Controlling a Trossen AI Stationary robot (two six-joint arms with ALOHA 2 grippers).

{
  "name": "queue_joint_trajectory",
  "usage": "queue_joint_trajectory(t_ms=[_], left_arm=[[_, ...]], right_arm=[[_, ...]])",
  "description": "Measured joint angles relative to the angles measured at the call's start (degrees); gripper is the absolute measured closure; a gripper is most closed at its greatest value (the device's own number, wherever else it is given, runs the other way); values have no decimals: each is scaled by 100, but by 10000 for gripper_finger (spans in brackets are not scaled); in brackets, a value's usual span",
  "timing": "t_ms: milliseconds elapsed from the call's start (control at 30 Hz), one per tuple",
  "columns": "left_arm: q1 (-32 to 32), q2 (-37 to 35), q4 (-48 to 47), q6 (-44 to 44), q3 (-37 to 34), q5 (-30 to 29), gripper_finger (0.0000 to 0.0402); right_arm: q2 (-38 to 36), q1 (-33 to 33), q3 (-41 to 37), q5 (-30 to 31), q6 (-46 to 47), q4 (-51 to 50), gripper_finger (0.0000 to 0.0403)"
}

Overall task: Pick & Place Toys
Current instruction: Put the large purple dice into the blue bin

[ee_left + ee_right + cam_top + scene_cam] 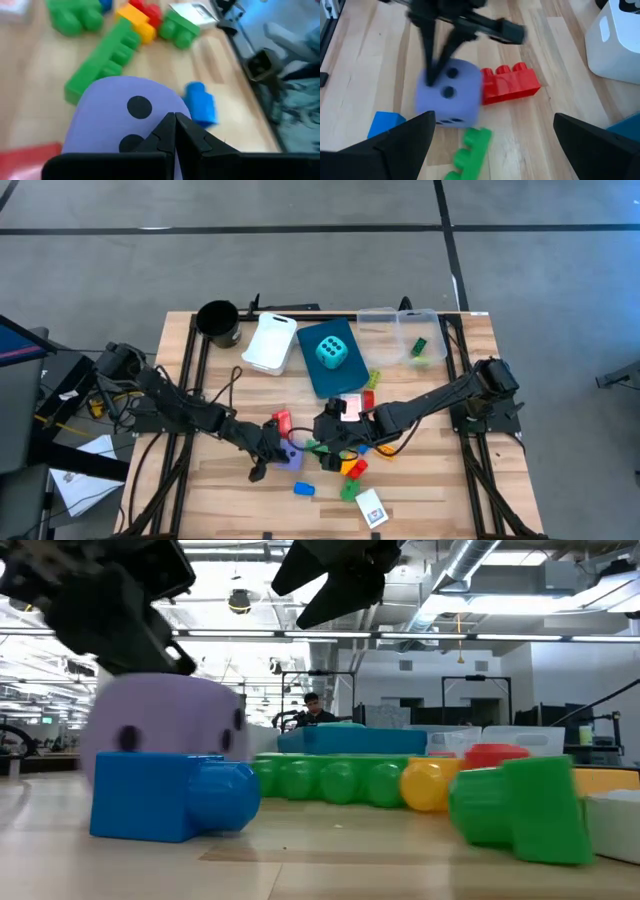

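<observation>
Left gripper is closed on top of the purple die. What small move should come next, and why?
Probably lift the left gripper slightly and open it: its shut fingers sit on the purple die, gripping nothing. The open right gripper hovers near, and the cyan die already lies in the blue bin.

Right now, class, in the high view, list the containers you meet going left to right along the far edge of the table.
black round cup → white bin → blue bin, with the cyan die in it → clear bin, holding a small green brick.
</observation>
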Motion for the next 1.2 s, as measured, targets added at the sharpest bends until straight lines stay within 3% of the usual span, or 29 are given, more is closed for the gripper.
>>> queue_joint_trajectory(t_ms=[200, 333, 567, 733, 1000, 1200], left_arm=[[578, 18, 262, 875, -23, -626, 401], [978, 21, 326, 1182, -23, -620, 401], [1157, 20, 312, 1203, -26, -143, 402], [1110, 21, 312, 1203, -28, -111, 402], [1112, 20, 333, 1203, -30, -62, 402], [1110, 31, 494, 1203, -39, -23, 402]], right_arm=[[0, 43, 0, 0, 6, 62, 3], [0, 32, -18, 84, -5, 105, 3], [-9, 33, -652, 997, -70, 572, 3], [-7, -44, -1486, 1004, -235, 1966, 3], [-7, -179, -3176, 450, -1380, 5943, 3], [-3, -418, -4020, 428, -938, 7068, 3]])
